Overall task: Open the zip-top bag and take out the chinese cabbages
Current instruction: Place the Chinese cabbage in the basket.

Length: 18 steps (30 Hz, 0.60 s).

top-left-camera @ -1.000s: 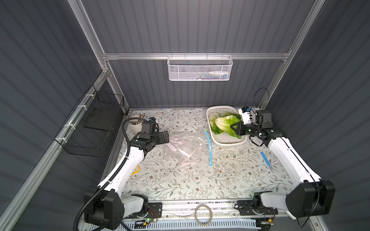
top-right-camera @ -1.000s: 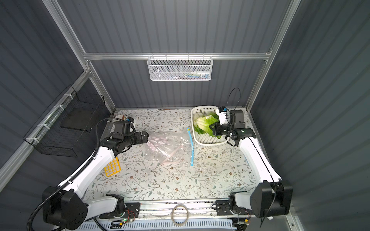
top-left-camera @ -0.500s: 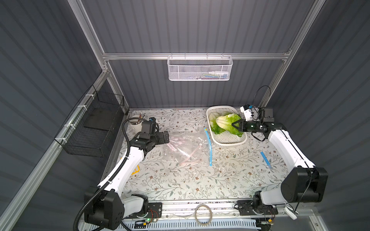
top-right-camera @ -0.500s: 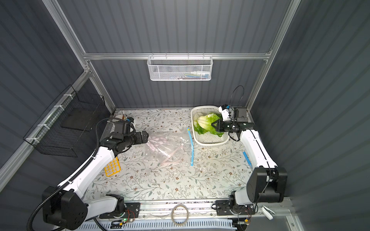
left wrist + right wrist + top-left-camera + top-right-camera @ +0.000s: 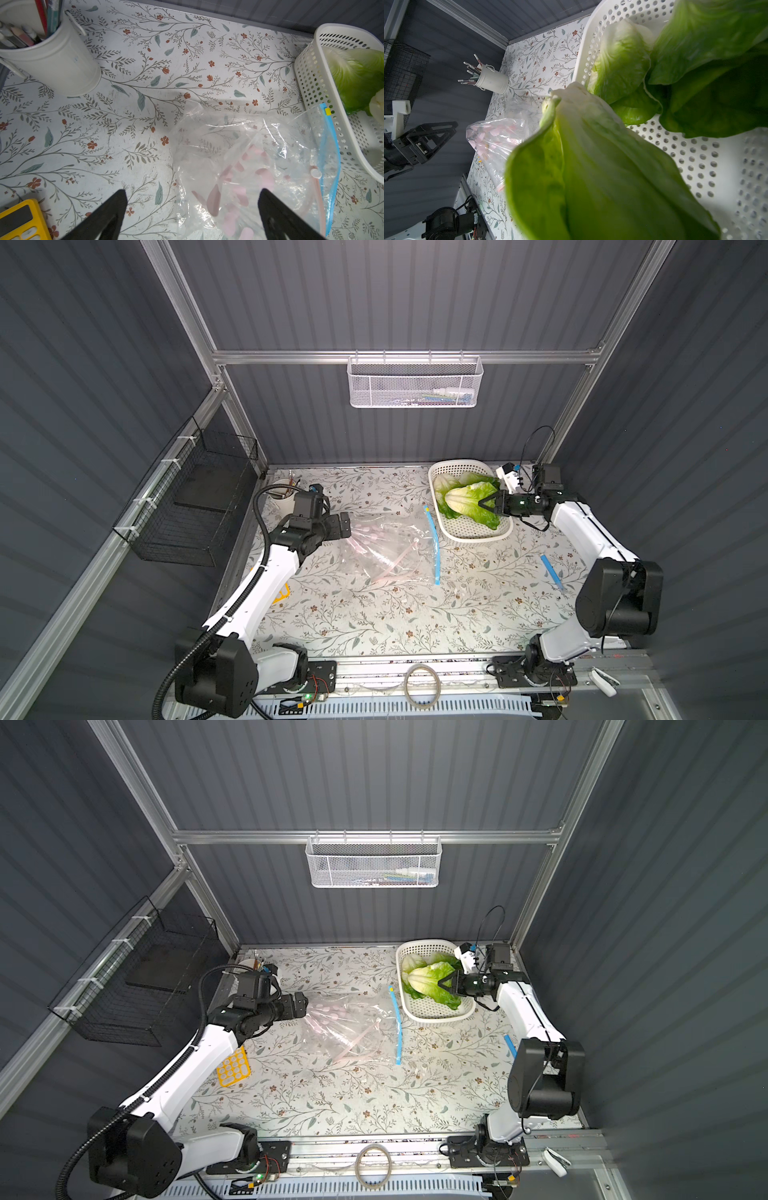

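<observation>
Chinese cabbage in right claw

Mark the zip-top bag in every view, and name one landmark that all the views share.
Top view: zip-top bag lies mid-table, between the two arms.
Top view: zip-top bag also mid-table, between the arms.
Left wrist: zip-top bag just ahead of the open fingers.
Right wrist: zip-top bag beyond the chinese cabbage.
Shared landmark: white perforated basket.

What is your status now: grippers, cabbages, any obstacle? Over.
Left gripper open at the edge of the zip-top bag. Right gripper shut on one chinese cabbage, over the white basket. Other cabbages lie in the basket. No obstacle seen.
</observation>
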Motion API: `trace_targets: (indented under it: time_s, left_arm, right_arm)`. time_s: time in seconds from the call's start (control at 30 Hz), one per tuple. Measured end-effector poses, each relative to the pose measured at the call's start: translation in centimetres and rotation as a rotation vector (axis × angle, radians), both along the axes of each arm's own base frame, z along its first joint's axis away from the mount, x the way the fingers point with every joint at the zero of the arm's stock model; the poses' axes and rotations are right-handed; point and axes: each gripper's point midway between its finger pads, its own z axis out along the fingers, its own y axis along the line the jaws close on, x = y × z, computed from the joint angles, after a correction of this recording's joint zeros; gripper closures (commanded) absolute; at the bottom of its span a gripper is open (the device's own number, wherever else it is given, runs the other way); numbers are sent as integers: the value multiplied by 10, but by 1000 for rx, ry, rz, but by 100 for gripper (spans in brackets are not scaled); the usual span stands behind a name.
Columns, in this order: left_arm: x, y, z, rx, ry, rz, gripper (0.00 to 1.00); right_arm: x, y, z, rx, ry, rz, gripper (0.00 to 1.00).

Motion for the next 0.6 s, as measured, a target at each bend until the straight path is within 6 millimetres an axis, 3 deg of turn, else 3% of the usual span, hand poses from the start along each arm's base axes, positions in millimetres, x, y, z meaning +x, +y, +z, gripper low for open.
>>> trace_targets:
  time_s: [0.6]
  left_arm:
    - [0, 0, 0, 6, -1, -6, 0]
  right_arm:
    - [6, 0, -44, 39, 117, 33, 99]
